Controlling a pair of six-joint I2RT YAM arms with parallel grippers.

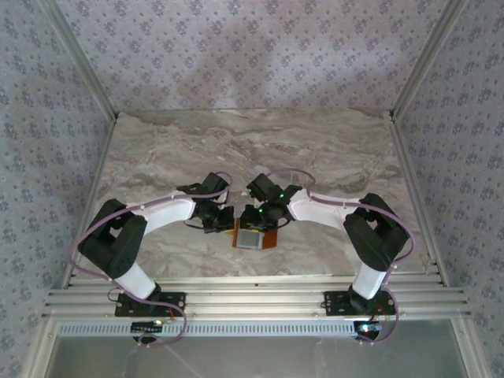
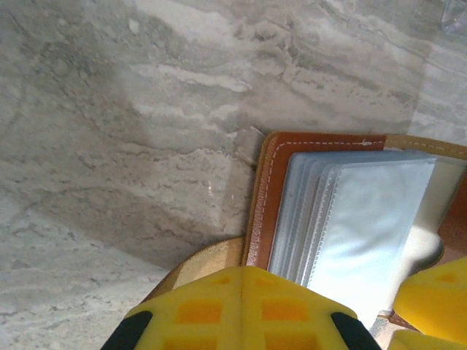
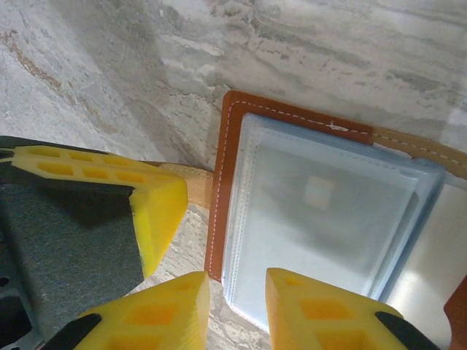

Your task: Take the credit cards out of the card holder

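Observation:
The brown card holder (image 1: 253,235) lies open on the marble between both grippers. Its clear grey-blue sleeves (image 3: 321,219) fan out inside the brown stitched edge (image 2: 266,197). A pale credit card (image 3: 319,195) with a small tan square shows through the top sleeve. My left gripper (image 2: 243,271) is shut, pinching the card holder's tan flap (image 2: 201,264) at its left side. My right gripper (image 3: 237,290) is open, its yellow fingers (image 3: 321,306) straddling the near left corner of the sleeves without pinching them. The left gripper's finger (image 3: 155,211) shows beside it.
Grey-veined marble table (image 1: 252,150) runs far and to both sides. A clear plastic corner (image 2: 456,16) sits at the far right. Aluminium rails (image 1: 252,303) line the near edge by the arm bases, and patterned walls enclose the table.

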